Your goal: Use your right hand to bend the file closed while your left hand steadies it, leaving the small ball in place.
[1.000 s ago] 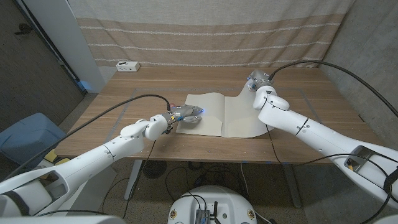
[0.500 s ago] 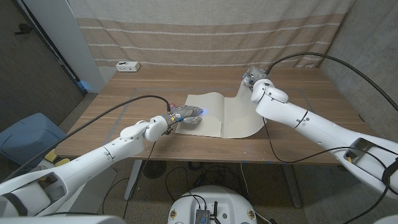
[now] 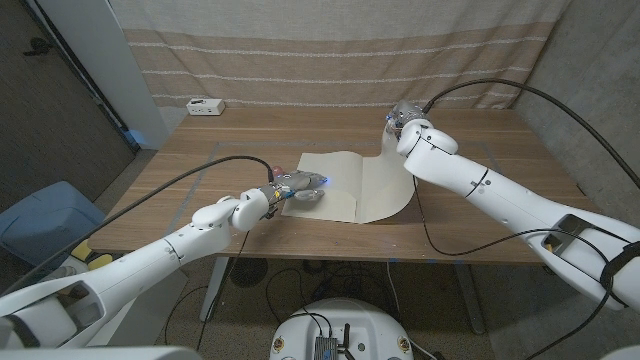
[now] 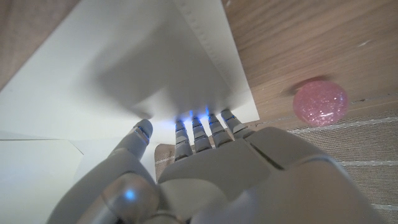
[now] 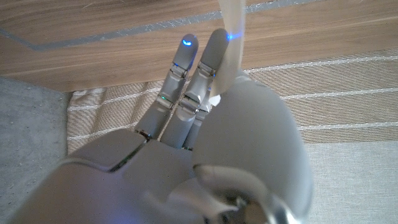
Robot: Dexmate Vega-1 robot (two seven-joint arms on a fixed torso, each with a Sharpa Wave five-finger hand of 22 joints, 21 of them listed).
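A cream file lies open on the wooden table. My left hand presses its fingers down on the file's left leaf, fingers stretched out and holding nothing. My right hand pinches the far edge of the right leaf, which curls up off the table. In the right wrist view the thin cream edge stands between the fingers and the thumb. A small pink ball sits on the bare wood just beyond the file's edge, apart from my left hand.
A small white box stands at the table's back left corner. A striped curtain hangs behind the table. A blue bin is on the floor to the left. Black cables trail from both arms.
My right hand has moved leftward with the right leaf, which now curls higher and further over. My left hand has stayed on the left leaf.
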